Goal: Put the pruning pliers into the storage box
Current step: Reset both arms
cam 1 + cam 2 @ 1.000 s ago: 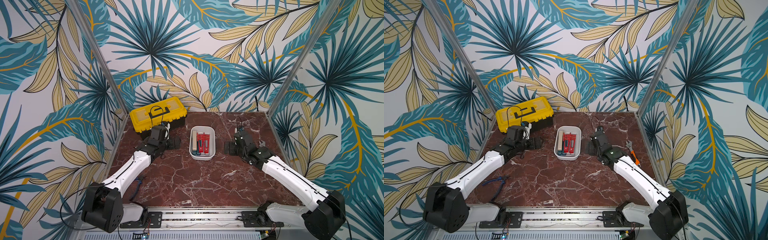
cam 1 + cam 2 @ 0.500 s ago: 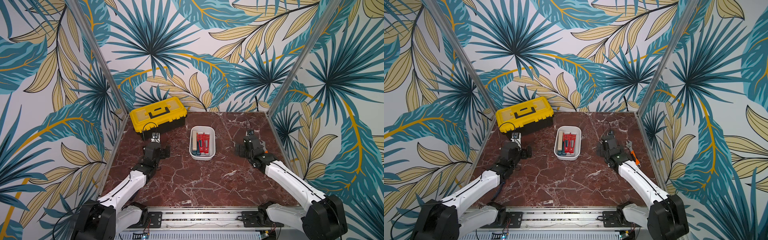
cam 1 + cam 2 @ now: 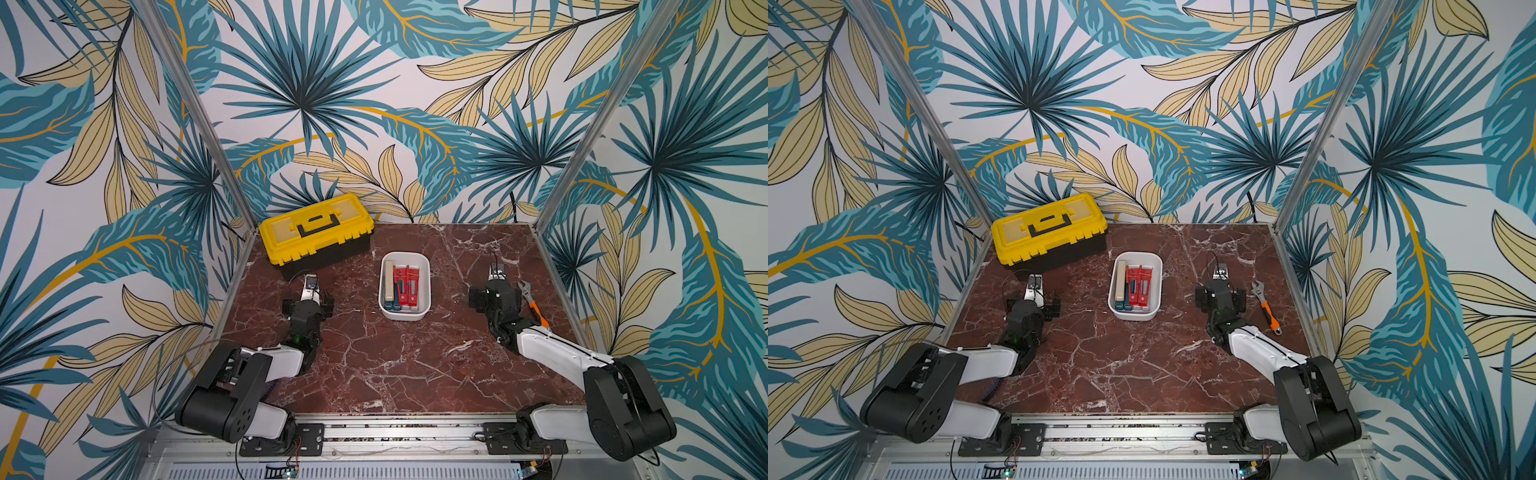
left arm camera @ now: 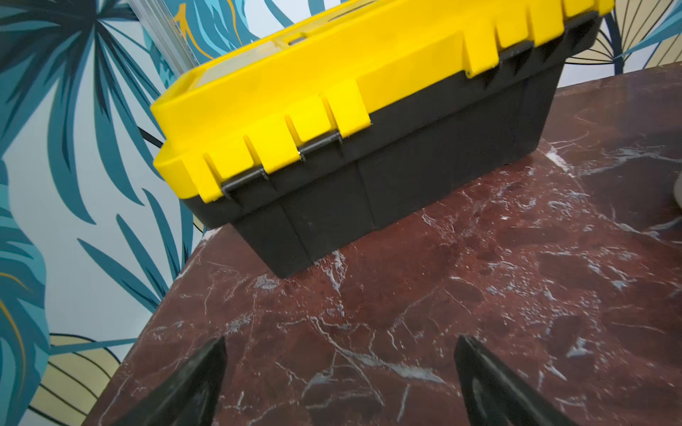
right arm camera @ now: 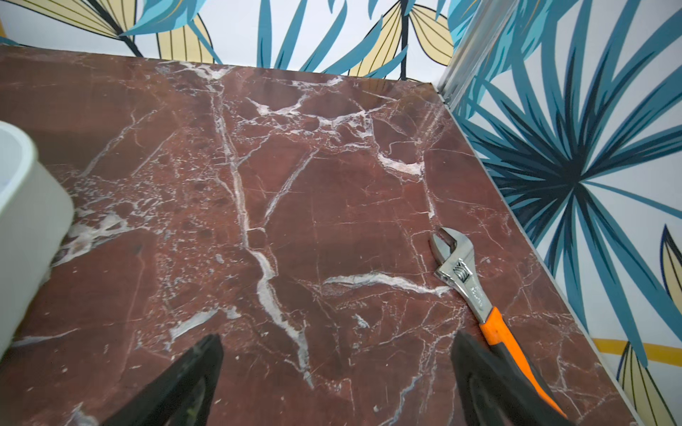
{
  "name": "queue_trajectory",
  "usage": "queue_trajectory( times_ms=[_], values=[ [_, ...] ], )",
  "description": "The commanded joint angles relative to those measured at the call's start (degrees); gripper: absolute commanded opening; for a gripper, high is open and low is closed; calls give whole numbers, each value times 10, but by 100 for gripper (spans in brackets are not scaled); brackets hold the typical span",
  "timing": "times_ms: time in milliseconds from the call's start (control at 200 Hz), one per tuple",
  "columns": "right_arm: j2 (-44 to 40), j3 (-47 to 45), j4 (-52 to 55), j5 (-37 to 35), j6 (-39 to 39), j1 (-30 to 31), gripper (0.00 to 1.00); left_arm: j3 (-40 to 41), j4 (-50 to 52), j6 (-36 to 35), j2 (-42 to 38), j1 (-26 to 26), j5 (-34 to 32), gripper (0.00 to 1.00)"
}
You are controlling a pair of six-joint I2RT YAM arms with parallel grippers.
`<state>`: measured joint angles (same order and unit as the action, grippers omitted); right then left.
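A dark red marble table (image 3: 395, 365) sits inside walls papered with teal and yellow leaves. At the far left stands a yellow-lidded black toolbox (image 3: 316, 232), shut. Just in front of it the left gripper (image 4: 339, 339) hangs over bare marble, jaws spread wide and holding nothing. In the middle is the white storage box (image 3: 405, 318), with several items (image 3: 405, 286) lying side by side inside it, the beige piece leftmost, the red ones beside it. The right gripper (image 5: 336, 335) is likewise spread and empty. An orange-handled adjustable wrench (image 3: 1266, 307) lies just beside it near the table's right edge.
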<state>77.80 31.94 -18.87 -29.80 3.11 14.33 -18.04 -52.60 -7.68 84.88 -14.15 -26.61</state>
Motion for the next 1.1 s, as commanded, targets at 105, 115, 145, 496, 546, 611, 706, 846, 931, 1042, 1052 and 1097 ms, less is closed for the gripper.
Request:
queue_trajectory(
  times_ms=[105, 115, 145, 496, 546, 611, 706, 846, 931, 1042, 1052, 1097],
  values=[
    [50, -36, -198, 5, -69, -21, 100, 37, -181, 10, 39, 52, 53, 100],
    [53, -38, -208, 7, -68, -24, 99, 39, -187, 13, 40, 56, 61, 100],
    [57, -40, -212, 15, -54, -35, 99, 45, -199, 24, 46, 69, 84, 100],
    [88, -95, -323, 172, -16, -120, 99, 65, -267, 24, 88, 83, 140, 100],
    [83, -88, -305, 171, -12, -119, 99, 74, -285, 19, 92, 83, 159, 100],
    [81, -84, -293, 173, -10, -120, 100, 74, -279, 8, 90, 83, 185, 100],
    [81, -84, -290, 172, -9, -119, 99, 76, -284, 9, 91, 83, 181, 100],
    [82, -84, -293, 173, -11, -119, 99, 76, -284, 10, 91, 83, 181, 100],
    [82, -84, -293, 173, -10, -120, 100, 68, -273, 10, 89, 83, 178, 100],
    [82, -84, -293, 173, -11, -120, 100, 47, -206, 25, 69, 93, 181, 100],
    [82, -84, -293, 173, -11, -120, 100, 47, -207, 26, 70, 94, 182, 100],
    [82, -84, -292, 173, -11, -119, 99, 53, -225, 23, 74, 94, 182, 100]
  ],
)
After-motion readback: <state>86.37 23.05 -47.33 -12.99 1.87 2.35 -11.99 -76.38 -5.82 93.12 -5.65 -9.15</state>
